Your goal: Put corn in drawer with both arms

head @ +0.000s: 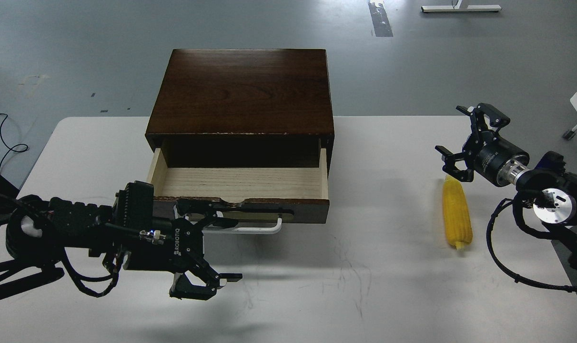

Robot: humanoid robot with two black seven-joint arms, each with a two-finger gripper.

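Observation:
The drawer [240, 183] stands pulled out of the dark wooden cabinet [243, 90], and its pale wood inside is empty. My left gripper [231, 243] is open in front of the drawer; its upper finger lies hooked at the white bar handle [255, 230] and its lower finger hangs over the table. The yellow corn [456, 219] lies on the table at the right, tapered end away from me. My right gripper [452, 131] is open and empty, just above and beyond the corn's far end, not touching it.
The white table [364, 286] carries the cabinet at its back middle. A black cable [502, 267] loops from my right arm over the table's right edge. Grey floor lies beyond the table.

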